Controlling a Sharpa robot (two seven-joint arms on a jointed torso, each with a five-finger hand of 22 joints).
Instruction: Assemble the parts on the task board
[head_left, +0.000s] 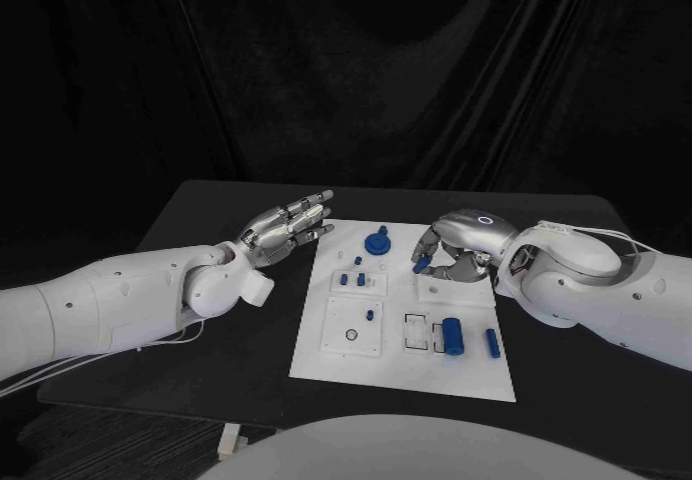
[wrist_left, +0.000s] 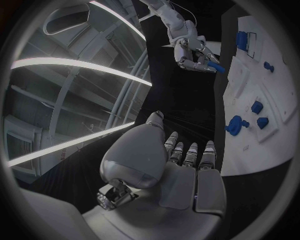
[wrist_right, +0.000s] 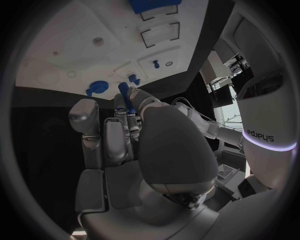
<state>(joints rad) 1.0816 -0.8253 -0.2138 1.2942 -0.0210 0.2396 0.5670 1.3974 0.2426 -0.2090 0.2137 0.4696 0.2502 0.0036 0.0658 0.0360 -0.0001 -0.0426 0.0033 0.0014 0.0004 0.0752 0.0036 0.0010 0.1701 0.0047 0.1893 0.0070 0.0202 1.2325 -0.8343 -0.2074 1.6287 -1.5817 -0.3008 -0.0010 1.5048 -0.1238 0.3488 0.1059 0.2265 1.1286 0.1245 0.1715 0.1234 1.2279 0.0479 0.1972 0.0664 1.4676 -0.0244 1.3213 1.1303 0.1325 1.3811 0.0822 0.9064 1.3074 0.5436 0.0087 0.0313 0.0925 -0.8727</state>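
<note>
Head view: the right hand (head_left: 459, 245) hangs over the far right part of the task board (head_left: 325, 362), pinching a small blue peg (head_left: 421, 266) between thumb and fingertips, the peg pointing down toward the board well below it. The step in hand appears to be carrying this peg to its seat; the next move calls for lining it up over the right hole and lowering it straight, since a tilt would likely jam it. The left hand (head_left: 289, 228) hovers beside the board's far left edge, fingers spread and straight, holding nothing. Just inward of it stands a blue round knobbed part (head_left: 378, 243); nearer the robot than the right hand lie a blue cylinder (head_left: 451, 335) in a framed recess and a slim blue bar (head_left: 492, 343) next to it.

Left wrist view: the left hand (wrist_left: 187, 165) shows an open palm with fingers stretched out, the knobbed part (wrist_left: 235, 125) on the board beyond its fingertips.

Right wrist view: the right hand (wrist_right: 125, 135) holds the peg (wrist_right: 124, 90) at its fingertips; it looks short, smooth and dark blue, well above the white board (wrist_right: 75, 45).
</note>
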